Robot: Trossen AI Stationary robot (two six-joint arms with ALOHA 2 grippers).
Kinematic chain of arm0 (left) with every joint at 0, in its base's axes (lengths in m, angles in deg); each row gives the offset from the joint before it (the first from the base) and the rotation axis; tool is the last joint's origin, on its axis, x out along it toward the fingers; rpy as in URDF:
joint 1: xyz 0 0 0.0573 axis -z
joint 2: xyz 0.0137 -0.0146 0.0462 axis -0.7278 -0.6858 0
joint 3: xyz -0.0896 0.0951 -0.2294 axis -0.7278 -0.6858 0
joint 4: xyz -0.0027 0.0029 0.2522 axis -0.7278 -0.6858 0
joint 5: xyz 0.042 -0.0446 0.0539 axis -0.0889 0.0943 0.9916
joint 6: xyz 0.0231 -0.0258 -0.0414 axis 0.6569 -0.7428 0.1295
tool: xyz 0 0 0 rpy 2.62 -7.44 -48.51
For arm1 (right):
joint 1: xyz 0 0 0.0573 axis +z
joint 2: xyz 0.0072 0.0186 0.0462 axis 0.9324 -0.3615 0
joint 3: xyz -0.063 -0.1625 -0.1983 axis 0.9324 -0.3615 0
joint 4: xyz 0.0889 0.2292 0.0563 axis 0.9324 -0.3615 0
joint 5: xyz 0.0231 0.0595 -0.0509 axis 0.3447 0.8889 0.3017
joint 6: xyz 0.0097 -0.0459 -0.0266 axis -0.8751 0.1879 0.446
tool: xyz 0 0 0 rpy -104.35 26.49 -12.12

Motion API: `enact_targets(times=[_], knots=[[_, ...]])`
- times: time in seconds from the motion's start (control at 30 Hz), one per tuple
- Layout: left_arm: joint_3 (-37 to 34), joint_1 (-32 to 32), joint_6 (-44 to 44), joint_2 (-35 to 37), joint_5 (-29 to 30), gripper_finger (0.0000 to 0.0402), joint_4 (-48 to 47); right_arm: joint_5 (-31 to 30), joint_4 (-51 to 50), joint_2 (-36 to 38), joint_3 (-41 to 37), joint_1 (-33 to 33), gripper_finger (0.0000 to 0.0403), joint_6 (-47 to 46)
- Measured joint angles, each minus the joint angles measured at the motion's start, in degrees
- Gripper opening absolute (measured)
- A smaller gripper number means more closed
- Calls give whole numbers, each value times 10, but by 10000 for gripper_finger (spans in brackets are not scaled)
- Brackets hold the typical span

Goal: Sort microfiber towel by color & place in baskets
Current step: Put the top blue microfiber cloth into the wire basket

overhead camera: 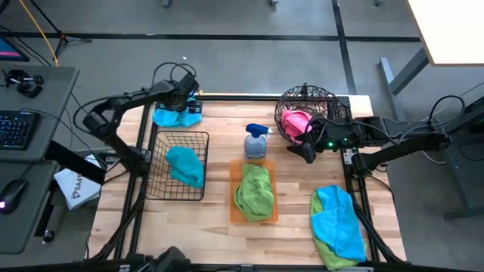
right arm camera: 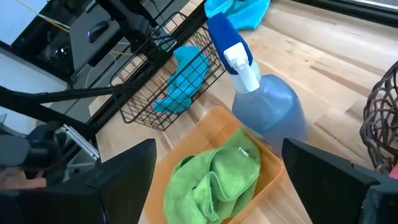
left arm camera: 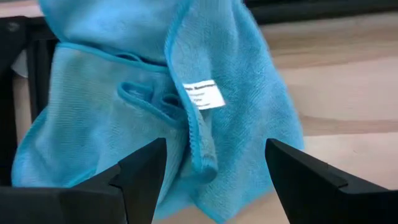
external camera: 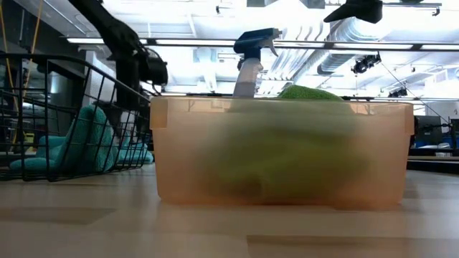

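Observation:
My left gripper [overhead camera: 184,102] hangs open at the table's far left over a crumpled cyan-blue towel [left arm camera: 161,106] lying on the wood [overhead camera: 175,116]; its fingers stand on either side of a fold with a white label. My right gripper [overhead camera: 308,151] is open, just near the round brown wire basket [overhead camera: 306,113] that holds a pink towel [overhead camera: 296,125]. The black grid basket [overhead camera: 178,164] holds a cyan towel [overhead camera: 187,165]. The orange tray [overhead camera: 253,193] holds a green towel [right arm camera: 214,180]. A cyan towel lies over a green one at the near right [overhead camera: 338,224].
A grey spray bottle with a blue trigger [overhead camera: 255,141] stands between the baskets, just beyond the tray. A desk with keyboard and mouse [overhead camera: 19,151] sits left of the table. Bare wood lies in the near middle [overhead camera: 219,242].

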Motion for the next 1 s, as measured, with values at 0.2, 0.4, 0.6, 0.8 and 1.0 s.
enact_targets(times=[0.2, 0.4, 0.6, 0.8, 1.0], knots=[[0, -3, 22, -36, 6, 248, 14, 1, 0, 0, 0, 0, 344, 0], [0, -5, 51, -41, 6, 109, 14, 2, 0, 0, 0, 0, 344, 1], [0, 3, 92, 18, -10, 10, 45, 8, -4, 0, 0, 0, 344, 5], [40, 24, 119, 161, -30, 1, 67, 11, -3, 0, 0, 0, 344, 25], [113, 107, 125, 311, -59, 0, 102, -4, -3, 0, 0, 0, 344, 47]])
